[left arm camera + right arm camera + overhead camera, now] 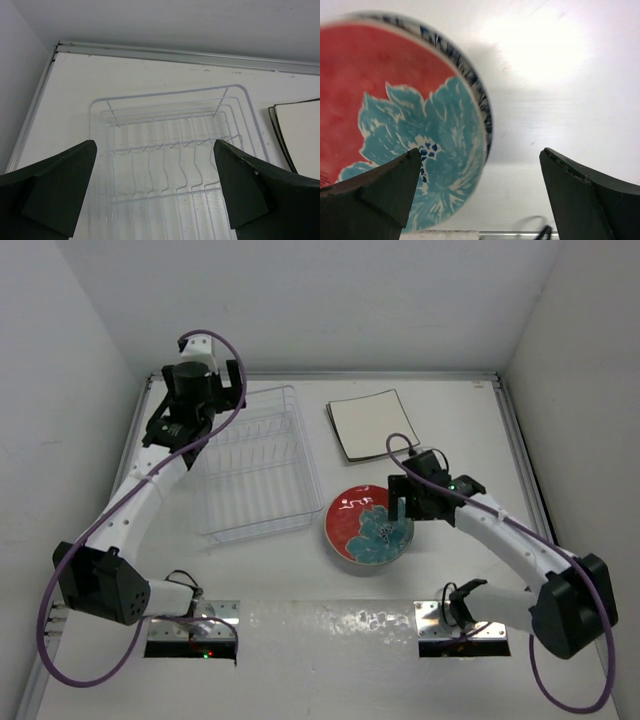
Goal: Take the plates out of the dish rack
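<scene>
The clear dish rack [255, 465] [170, 165] lies at the left of the table, and its wire slots hold nothing. High above it hangs my left gripper [215, 392] [155, 150], open and empty. Cream square plates [372, 423] [300, 135] with dark edges are stacked flat to the right of the rack. A round red plate with a teal flower [365, 528] [395, 100] rests on the table and has a blue-patterned rim [472, 77]. My right gripper [403, 512] [480, 155] is open just above the red plate's right edge, one finger over the flower and the other over bare table.
White walls enclose the table at the left, back and right, with a metal rail [175, 52] along the far edge. Purple cables [215, 340] loop from both arms. Two metal mounting plates [190, 625] sit at the near edge.
</scene>
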Controlling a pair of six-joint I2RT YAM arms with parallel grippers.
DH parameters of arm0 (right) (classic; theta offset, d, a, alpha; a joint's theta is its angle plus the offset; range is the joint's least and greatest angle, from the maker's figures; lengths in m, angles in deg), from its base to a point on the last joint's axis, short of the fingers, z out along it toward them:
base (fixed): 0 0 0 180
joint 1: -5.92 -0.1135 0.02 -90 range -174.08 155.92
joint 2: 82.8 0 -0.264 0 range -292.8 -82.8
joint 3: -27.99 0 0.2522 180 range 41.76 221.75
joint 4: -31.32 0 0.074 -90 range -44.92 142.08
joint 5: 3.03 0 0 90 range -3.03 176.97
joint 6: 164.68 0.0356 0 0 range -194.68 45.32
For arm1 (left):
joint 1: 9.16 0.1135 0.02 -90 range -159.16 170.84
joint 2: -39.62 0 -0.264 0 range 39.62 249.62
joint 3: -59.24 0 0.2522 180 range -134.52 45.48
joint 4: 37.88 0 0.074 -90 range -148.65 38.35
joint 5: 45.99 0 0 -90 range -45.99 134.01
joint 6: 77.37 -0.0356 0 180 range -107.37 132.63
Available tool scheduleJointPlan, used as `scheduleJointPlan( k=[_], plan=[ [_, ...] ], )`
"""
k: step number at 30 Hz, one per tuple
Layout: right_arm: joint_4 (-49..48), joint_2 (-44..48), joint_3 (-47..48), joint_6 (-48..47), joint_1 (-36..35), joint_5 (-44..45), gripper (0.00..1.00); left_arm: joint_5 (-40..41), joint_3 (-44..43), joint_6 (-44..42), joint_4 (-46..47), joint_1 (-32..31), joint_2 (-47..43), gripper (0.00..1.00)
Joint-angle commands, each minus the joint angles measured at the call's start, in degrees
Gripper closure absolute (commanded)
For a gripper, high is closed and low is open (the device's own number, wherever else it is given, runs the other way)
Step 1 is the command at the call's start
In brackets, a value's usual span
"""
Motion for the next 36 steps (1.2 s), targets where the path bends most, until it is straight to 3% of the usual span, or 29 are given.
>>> scheduleJointPlan(
  k=[1,5,8,15,20,26,36],
  plan=[
    [6.8,4.5,7.7,-4.0,-0.2,10.4,0.01,5.6,-1.2,2.2,-0.2,0.6,0.9,0.00],
    [11.4,8.4,13.7,-10.0,-0.2,12.7,0.01,8.0,-2.3,5.1,-3.3,1.2,0.8,0.00],
    [15.1,12.9,16.6,-13.4,-0.2,16.5,0.01,4.6,-1.3,8.5,-6.0,3.7,-0.6,0.00],
    [21.6,22.4,21.4,-16.1,-0.2,22.8,0.01,3.6,8.0,11.9,-8.1,6.7,-15.0,0.00],
    [22.9,28.0,20.4,-15.1,-0.2,23.6,0.01,5.9,17.4,13.0,-9.0,6.7,-28.1,0.00],
    [22.9,30.9,18.5,-14.5,-0.2,23.8,0.01,9.0,23.7,11.4,-11.8,6.7,-36.8,0.00],
    [22.4,32.0,15.6,-13.5,-0.2,25.1,0.01,10.1,30.7,9.7,-10.4,6.7,-43.7,0.00]
  ],
)
